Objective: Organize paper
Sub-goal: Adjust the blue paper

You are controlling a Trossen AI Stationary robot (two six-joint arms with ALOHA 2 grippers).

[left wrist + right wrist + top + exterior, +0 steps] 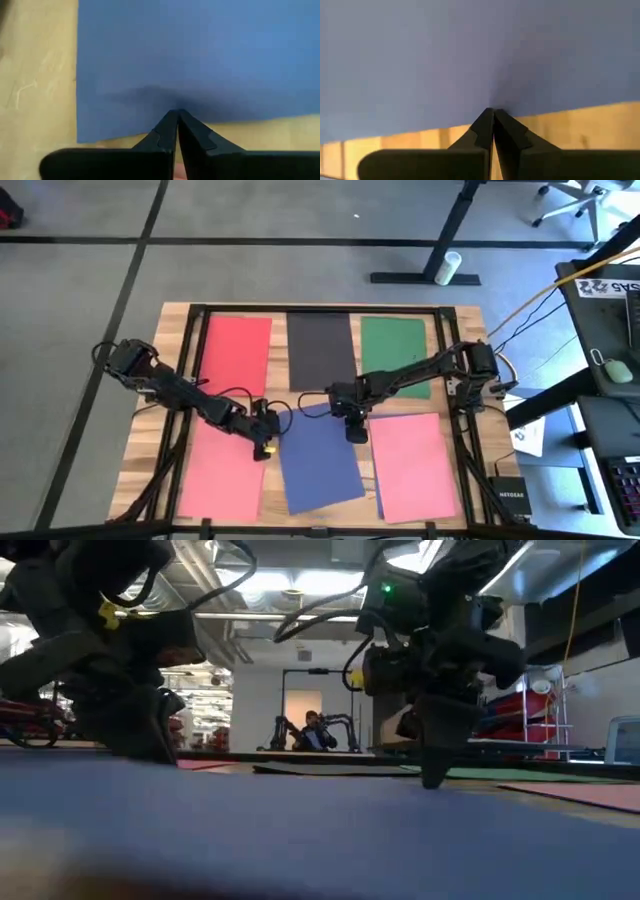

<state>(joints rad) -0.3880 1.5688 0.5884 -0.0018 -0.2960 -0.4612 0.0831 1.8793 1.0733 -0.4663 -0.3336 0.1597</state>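
The paper lies flat on the wooden table [470, 470] in two rows: red [238, 345], black [321, 348] and green [393, 350] sheets at the back, pink sheets [220, 475] [412, 465] at the front left and right. A blue sheet [318, 465] lies slightly askew between the pink ones. My left gripper [266, 448] is shut at the blue sheet's left edge. My right gripper [356, 434] is shut at its right edge. My left gripper sets its shut fingertips [176, 114] down on the blue sheet just inside its left edge [150, 131], near the far left corner. The fingers slant down from the table's left. The sheet lies flat on the table. My right gripper sets its shut fingertips [492, 111] down on the blue sheet just inside its right edge [540, 112], toward the far end. The fingers slant down from the table's right side [432, 775]. The sheet stays flat under them.
A dark frame [190, 360] runs round the table top, and cables hang off the right side [500, 390]. Strips of bare wood [35, 75] show between the sheets. A person sits far off in the room behind [318, 730].
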